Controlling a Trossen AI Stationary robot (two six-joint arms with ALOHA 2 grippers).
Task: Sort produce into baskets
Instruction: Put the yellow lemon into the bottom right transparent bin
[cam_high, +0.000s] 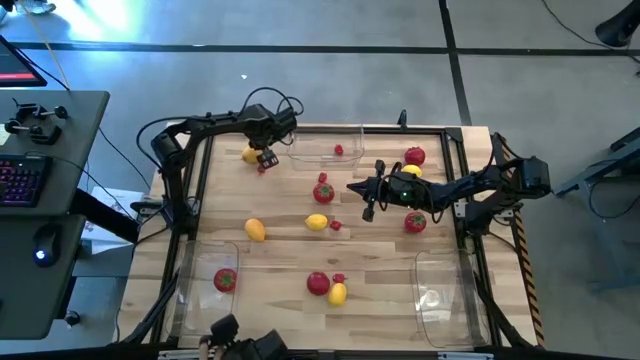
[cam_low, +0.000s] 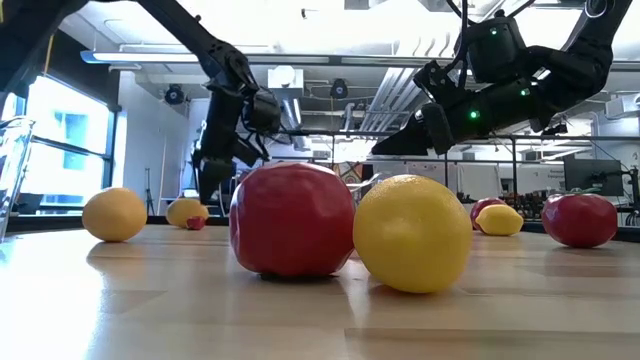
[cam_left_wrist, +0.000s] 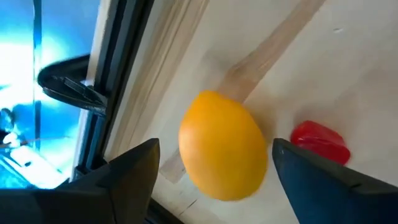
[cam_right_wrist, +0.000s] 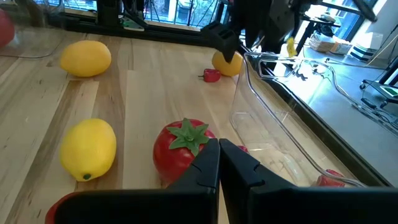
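The left tool (cam_high: 264, 157) hangs over the far left part of the desk (cam_high: 280, 255), its two dark fingers (cam_left_wrist: 127, 171) spread wide on either side of an orange lemon (cam_left_wrist: 222, 144). That lemon lies between the fingers but the left wrist view shows a gap on each side, so nothing is gripped. Its long axis runs roughly along the line of the fingers, and its lower end is fully in view between them. A small red berry (cam_left_wrist: 320, 142) sits just beside the lemon, close to one finger.

Nearer the front left, a clear basket (cam_high: 205, 285) holds one tomato (cam_high: 225, 280). Another orange lemon (cam_high: 255, 229) lies on bare wood between that basket and the left tool.

In the middle, a yellow lemon (cam_high: 316, 222) lies with its long axis across the desk, a berry just beside it. A tomato (cam_high: 323, 192) stands with its green top up, near the far basket (cam_high: 327, 152), which holds a berry. At the front, a tomato (cam_high: 318, 283) and a yellow lemon (cam_high: 337, 293) rest almost touching; the low view shows these two large and blocking much of the desk behind.

The right tool (cam_high: 368, 193) hovers right of centre, above the desk, its fingers (cam_right_wrist: 205, 171) pressed together and holding nothing. The tomato with the green top lies just ahead of the fingertips, partly hidden by them. The right front basket (cam_high: 445, 295) is hard to make out.
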